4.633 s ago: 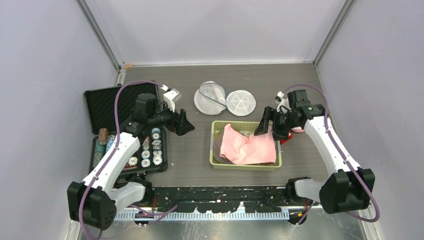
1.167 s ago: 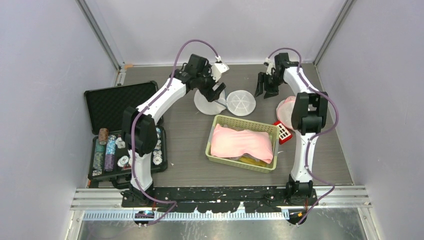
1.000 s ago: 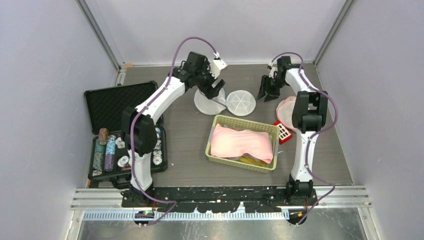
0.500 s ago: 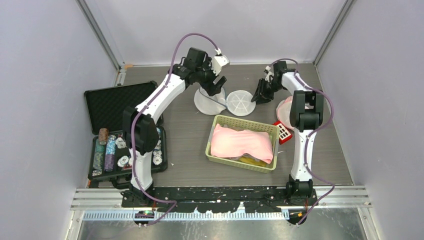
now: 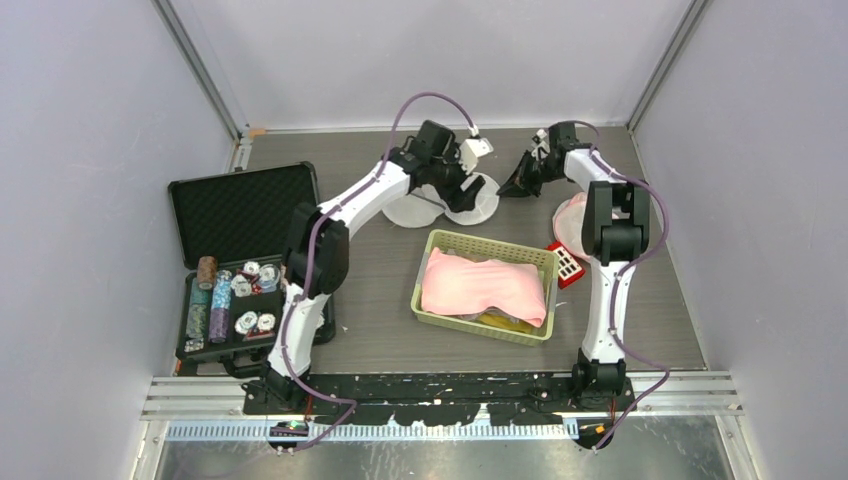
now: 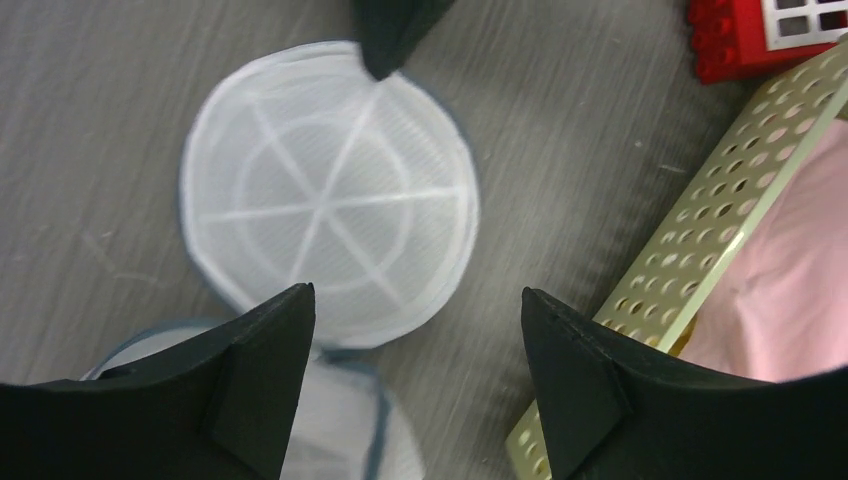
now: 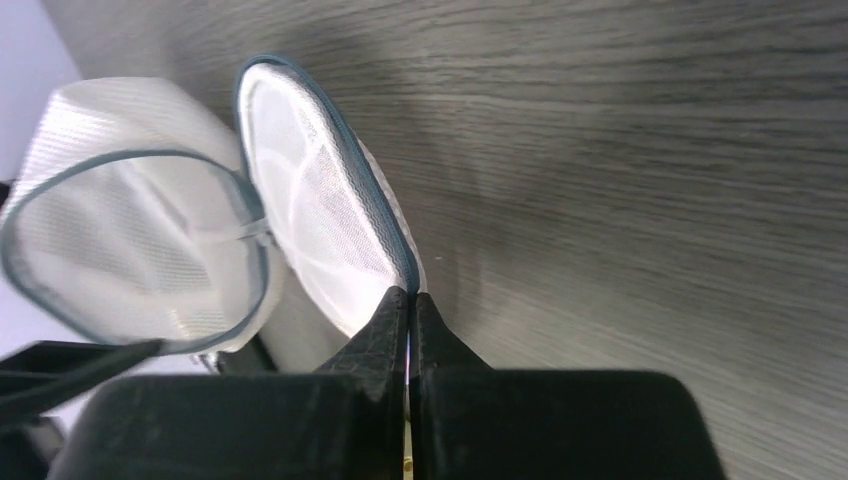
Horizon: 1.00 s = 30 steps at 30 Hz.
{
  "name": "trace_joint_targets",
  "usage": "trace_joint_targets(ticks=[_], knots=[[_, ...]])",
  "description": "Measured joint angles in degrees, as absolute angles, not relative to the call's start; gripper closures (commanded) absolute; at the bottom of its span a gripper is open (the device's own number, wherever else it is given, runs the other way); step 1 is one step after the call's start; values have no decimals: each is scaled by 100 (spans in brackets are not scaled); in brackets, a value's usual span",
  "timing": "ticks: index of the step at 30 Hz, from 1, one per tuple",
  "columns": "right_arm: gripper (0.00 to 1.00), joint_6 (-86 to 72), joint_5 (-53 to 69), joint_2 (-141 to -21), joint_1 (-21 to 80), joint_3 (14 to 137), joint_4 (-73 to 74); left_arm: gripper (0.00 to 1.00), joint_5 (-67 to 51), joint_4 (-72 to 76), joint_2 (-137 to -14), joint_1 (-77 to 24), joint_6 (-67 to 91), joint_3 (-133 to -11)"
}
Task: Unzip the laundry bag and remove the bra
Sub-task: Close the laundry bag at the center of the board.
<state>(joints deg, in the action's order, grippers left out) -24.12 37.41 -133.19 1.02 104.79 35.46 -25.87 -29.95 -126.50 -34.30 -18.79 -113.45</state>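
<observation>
On the counter (image 5: 380, 290), a black case (image 5: 240, 205) lies open by the left edge. Its near half holds rows of chips (image 5: 222, 300). Right of the middle sits a yellow-green basket (image 5: 421, 290), filled with a pink cloth (image 5: 485, 285) that covers most of what lies inside. A red block (image 5: 567, 264) touches the basket's far right corner. Just behind the block, toward the right edge, lies a rounded pink thing (image 5: 572, 212); what it is cannot be told.

Behind the basket, near the middle of the far edge, lies the bag (image 6: 325, 215). It is white mesh with a blue-grey rim and lies open as two round halves side by side. The right half is a flat disc with spoke-like seams. The left half (image 7: 130, 230) overlaps its edge.

The left gripper (image 6: 415, 300) hangs over the disc's left side, released, with its fingers spread wide and touching nothing. The right gripper (image 7: 408, 300) reaches in from the right at the disc's far right rim. Its fingers are clenched together with the rim between their tips. Whether they have the zip pull cannot be told.
</observation>
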Motion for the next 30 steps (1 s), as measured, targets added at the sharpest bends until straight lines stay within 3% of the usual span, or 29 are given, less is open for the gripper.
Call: trace_joint_targets(ticks=[12, 22, 26, 30], knots=[[99, -3966, 4335, -12667, 99, 10057, 2351, 38, -2292, -2390, -13166, -3863, -985, -11664], [99, -4399, 4506, -12519, 99, 9946, 2185, 69, -1601, -2005, -13386, -3938, -714, -11747], [99, -4425, 4536, -12516, 99, 9942, 2187, 88, -1507, -1927, -13393, -3959, -604, -11747], [80, -4429, 4569, -12516, 95, 9942, 2191, 100, -1455, -1855, -13393, -3970, -506, -11747]])
